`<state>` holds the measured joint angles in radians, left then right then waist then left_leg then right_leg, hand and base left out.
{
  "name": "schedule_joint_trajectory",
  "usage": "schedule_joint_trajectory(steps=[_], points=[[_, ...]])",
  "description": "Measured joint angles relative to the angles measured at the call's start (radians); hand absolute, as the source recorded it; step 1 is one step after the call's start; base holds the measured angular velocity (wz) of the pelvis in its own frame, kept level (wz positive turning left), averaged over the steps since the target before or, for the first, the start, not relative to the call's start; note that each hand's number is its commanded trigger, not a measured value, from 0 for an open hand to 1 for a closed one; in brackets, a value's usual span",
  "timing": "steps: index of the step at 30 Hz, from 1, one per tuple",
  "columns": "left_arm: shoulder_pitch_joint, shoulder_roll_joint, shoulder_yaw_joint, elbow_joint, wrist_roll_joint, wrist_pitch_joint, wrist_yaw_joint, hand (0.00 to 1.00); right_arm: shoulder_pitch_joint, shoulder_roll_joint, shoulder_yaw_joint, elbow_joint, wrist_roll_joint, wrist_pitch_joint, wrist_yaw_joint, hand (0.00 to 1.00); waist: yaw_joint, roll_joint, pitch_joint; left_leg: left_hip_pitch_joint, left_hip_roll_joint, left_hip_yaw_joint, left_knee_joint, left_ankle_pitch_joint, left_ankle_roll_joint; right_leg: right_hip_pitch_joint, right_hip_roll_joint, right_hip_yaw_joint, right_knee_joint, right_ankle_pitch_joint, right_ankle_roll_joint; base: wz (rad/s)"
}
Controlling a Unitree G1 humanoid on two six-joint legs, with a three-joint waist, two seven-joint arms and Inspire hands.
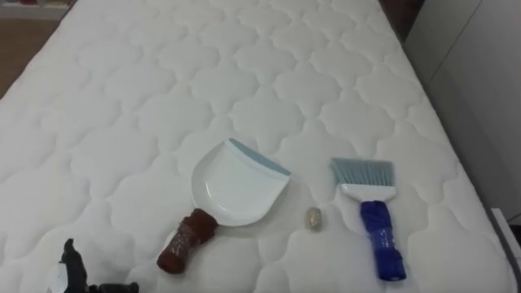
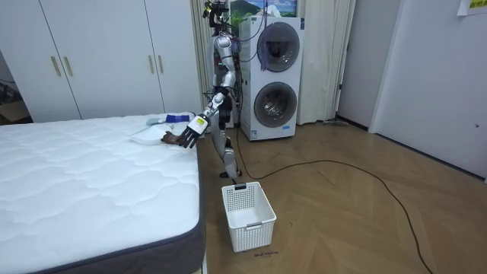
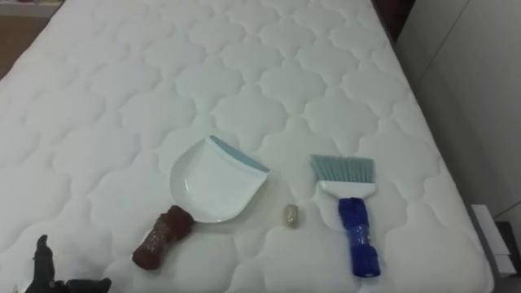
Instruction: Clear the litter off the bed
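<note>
1. The robot is standing at the near edge of the mattress, with a white basket on the floor beside it.
2. The left hand is hovering at the near left, fingers loose and grasping nothing.
3. The white dustpan is lying just right of it, its brown handle pointing towards the hand.
4. A small beige scrap is lying between the dustpan and the blue hand brush, touching neither.

A home bedroom with a laundry corner is shown. A bed with a white quilted mattress is set at the left, before tall white wardrobe doors. Two stacked white front-loading washing machines are placed at the far wall, and a herringbone wooden floor is laid at the right.
</note>
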<state>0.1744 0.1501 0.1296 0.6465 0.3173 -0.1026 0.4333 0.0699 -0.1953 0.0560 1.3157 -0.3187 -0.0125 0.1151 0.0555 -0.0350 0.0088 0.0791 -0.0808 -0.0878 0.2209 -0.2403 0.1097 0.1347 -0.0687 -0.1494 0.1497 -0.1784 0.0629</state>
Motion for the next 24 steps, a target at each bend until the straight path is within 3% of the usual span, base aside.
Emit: schedule_joint_trajectory(steps=[6,12,24], points=[[-0.007,0.013,-0.077,-0.140,0.004,-0.038,0.034,0.00,0.000,0.000,0.001,0.001,-0.018,-0.018,-0.016,0.00,-0.025,-0.002,-0.0019,0.002,0.000,-0.005,0.000,0.000,-0.001,0.002,-0.001,-0.005,0.000,0.000,0.000,0.05],[-0.010,0.018,-0.151,-0.148,0.006,-0.049,0.028,0.00,0.000,0.002,0.002,0.000,-0.035,-0.021,-0.012,0.00,-0.053,-0.011,-0.0031,0.023,0.001,-0.002,-0.008,0.000,-0.001,0.022,-0.001,-0.001,-0.001,-0.001,-0.001,0.00],[-0.010,0.023,-0.174,-0.147,-0.002,-0.049,-0.009,0.00,0.009,0.002,0.011,-0.001,-0.036,0.016,0.020,0.00,-0.055,-0.016,-0.0031,0.017,0.002,0.006,-0.009,0.000,-0.001,0.013,0.000,-0.004,0.001,-0.001,-0.001,-0.01]])
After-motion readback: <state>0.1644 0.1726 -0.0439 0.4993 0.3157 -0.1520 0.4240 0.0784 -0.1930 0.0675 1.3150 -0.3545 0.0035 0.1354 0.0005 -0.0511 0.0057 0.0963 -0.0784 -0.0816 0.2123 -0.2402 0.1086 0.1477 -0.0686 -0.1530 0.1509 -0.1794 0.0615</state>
